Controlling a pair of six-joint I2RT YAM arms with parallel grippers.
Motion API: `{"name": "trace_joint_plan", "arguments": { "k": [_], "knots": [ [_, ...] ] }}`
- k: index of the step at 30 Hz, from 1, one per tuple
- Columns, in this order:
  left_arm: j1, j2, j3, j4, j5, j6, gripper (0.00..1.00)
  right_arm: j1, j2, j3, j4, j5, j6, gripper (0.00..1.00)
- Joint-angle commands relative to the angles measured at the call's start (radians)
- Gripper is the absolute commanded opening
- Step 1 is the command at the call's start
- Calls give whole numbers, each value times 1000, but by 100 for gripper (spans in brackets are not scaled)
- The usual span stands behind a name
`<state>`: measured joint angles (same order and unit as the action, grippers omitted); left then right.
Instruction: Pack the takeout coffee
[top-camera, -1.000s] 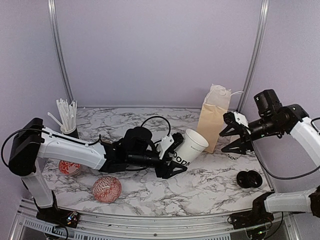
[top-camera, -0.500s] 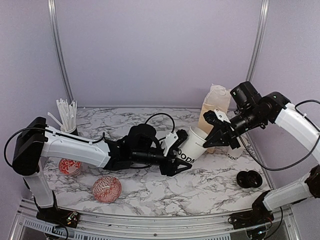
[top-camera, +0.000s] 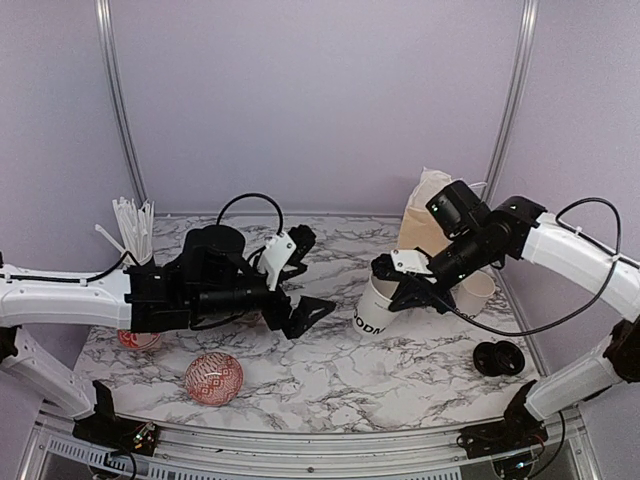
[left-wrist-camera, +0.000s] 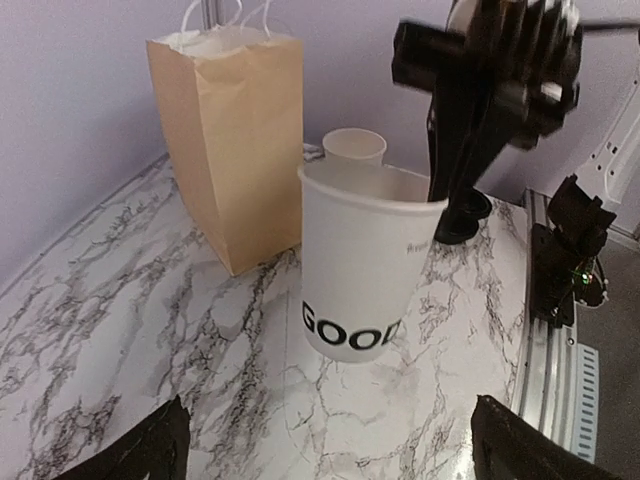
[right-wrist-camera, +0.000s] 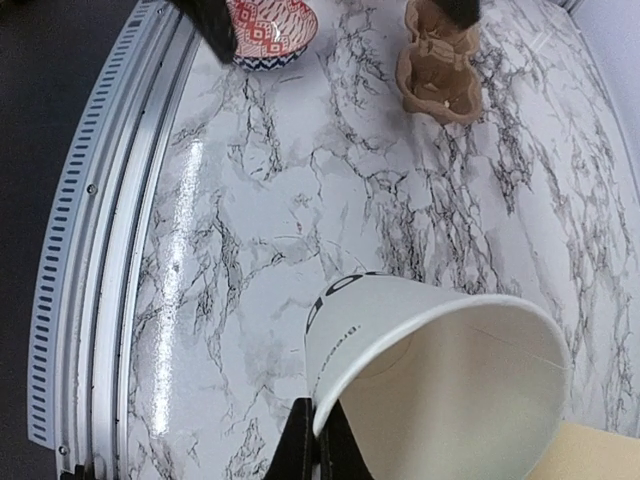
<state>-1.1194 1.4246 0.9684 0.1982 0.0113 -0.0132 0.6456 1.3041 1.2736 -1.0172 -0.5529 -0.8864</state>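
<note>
A white "GOOD" cup (top-camera: 372, 306) is held upright above the marble, lidless. My right gripper (top-camera: 402, 283) is shut on its rim; in the right wrist view the gripper (right-wrist-camera: 320, 442) pinches the near edge of the cup (right-wrist-camera: 430, 370). My left gripper (top-camera: 311, 273) is open, well to the left of the cup and apart from it. Its view shows the cup (left-wrist-camera: 365, 260) ahead of the wide-spread gripper (left-wrist-camera: 335, 452). A second open cup (top-camera: 476, 285) stands by the bag. A black lid (top-camera: 498, 357) lies at the right. The brown carrier (right-wrist-camera: 440, 70) shows only in the right wrist view.
A tan paper bag (top-camera: 428, 218) stands behind the cups, also seen in the left wrist view as the bag (left-wrist-camera: 230, 140). Two red patterned bowls (top-camera: 213, 378) (top-camera: 138, 335) lie at the front left. A holder of white straws (top-camera: 133, 232) stands at the back left.
My left gripper opened, let go of the cup and drew back to the left. The cup went from tilted to upright. My right gripper came in and shut on its rim.
</note>
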Motion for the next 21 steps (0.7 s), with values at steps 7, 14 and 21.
{"name": "trace_joint_plan", "arguments": {
  "k": [7,14,21],
  "knots": [
    [49,-190,-8,-79,-680,229,99,248,219,39,145,288,-2,0],
    [158,-234,-99,49,-596,166,98,350,316,92,197,302,42,0],
    [206,-296,-165,70,-547,159,99,400,387,117,212,272,43,0]
  ]
}}
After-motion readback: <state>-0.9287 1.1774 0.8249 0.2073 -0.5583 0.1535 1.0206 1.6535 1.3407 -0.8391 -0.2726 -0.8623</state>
